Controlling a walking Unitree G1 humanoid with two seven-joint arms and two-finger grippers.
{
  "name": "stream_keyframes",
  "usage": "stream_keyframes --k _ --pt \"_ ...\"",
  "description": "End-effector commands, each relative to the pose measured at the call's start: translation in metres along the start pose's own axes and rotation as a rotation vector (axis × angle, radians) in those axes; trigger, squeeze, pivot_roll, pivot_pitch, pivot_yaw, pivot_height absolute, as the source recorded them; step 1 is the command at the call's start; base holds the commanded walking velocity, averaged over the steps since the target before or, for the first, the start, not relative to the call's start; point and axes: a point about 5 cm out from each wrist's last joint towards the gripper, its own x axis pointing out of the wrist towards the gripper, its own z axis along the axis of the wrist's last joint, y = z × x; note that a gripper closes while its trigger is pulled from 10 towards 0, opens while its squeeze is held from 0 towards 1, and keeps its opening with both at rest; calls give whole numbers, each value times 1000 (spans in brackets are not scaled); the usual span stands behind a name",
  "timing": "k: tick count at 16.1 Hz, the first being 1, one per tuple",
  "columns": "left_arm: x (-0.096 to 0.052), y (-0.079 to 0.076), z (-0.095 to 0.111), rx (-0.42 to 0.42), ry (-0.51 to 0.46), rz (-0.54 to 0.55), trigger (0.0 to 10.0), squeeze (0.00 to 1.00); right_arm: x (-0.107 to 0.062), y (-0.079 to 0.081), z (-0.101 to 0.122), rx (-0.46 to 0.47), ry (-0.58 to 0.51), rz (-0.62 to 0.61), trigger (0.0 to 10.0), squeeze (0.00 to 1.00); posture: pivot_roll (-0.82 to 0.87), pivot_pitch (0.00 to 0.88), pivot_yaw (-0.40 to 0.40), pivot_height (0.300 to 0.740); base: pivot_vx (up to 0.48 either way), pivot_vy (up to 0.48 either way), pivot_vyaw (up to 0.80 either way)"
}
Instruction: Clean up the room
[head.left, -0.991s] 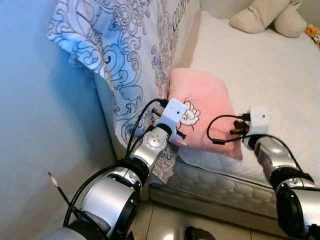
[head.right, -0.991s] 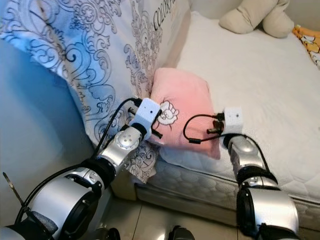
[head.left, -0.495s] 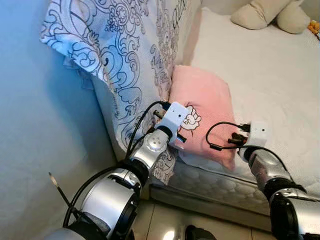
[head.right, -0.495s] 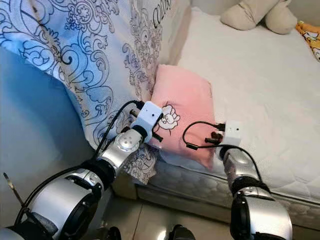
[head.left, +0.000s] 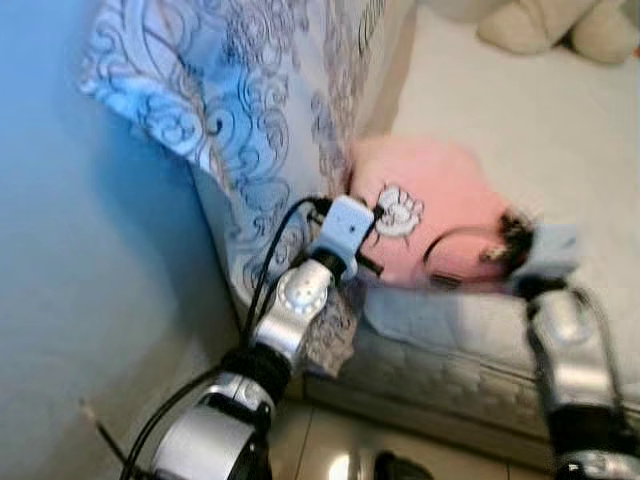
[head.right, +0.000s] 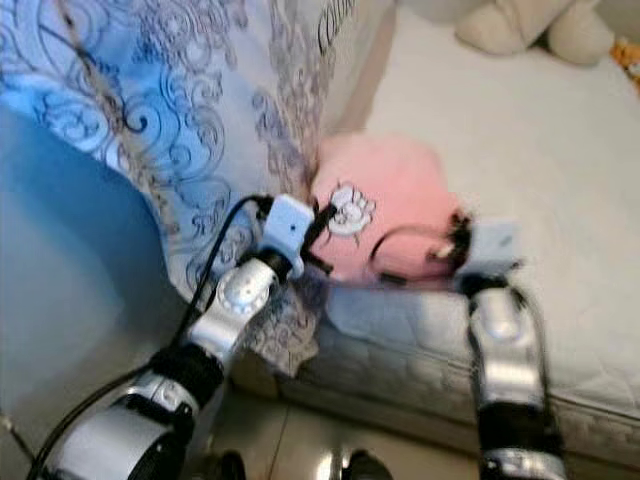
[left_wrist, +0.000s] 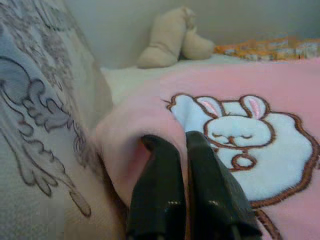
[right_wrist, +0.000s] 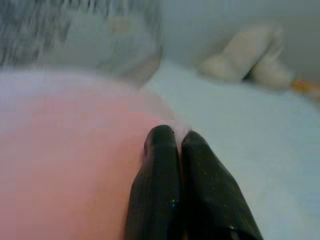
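Note:
A pink pillow (head.left: 430, 215) with a white bunny patch (left_wrist: 240, 140) lies at the near edge of the white mattress (head.left: 520, 110), bunched up and raised at its front. My left gripper (left_wrist: 180, 142) is shut on the pillow's left corner, with pink fabric folded around one finger. In the eye views that gripper (head.left: 368, 242) sits beside the hanging quilt. My right gripper (right_wrist: 175, 136) is shut at the pillow's right edge, pink cloth pressed against its fingers; it also appears in the left eye view (head.left: 505, 235). The eye views are blurred.
A blue-and-white patterned quilt (head.left: 250, 100) hangs over the bed's left side, close to my left arm. A beige plush toy (head.left: 560, 25) lies at the far end of the mattress. A blue wall (head.left: 70, 300) stands on the left, and tiled floor (head.left: 330, 450) lies below.
The pillow's near edge has risen and the pillow has bunched shorter. Both grippers moved up with it, the right one most. The picture has blurred.

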Motion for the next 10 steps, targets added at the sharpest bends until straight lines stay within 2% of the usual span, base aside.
stream_keyframes --k 1,2,3,5,7,10 --pt "10 3 20 -17 -78 17 10000 0 0 -23 9 -10 -36 -99 10000 0 -161 0 5 740 0 0 0" --pt "15 9 25 -23 -91 19 10000 0 4 -33 4 4 -14 -147 10000 0 -163 0 16 740 0 0 0" --pt "18 12 28 -32 -91 20 10000 0 6 -35 2 17 -2 -165 10000 0 -165 0 21 740 244 -255 0" --pt "26 14 42 -13 -113 -11 10000 0 11 -25 13 9 -3 -140 10000 0 -171 0 36 740 332 -343 0" --pt "29 10 47 -15 -130 -42 10000 0 16 -22 17 11 -16 -131 10000 0 -170 0 40 740 326 -349 0" --pt "30 3 43 -51 -115 -77 10000 0 21 -17 19 9 -20 -105 10000 0 -172 0 44 740 298 -372 0"
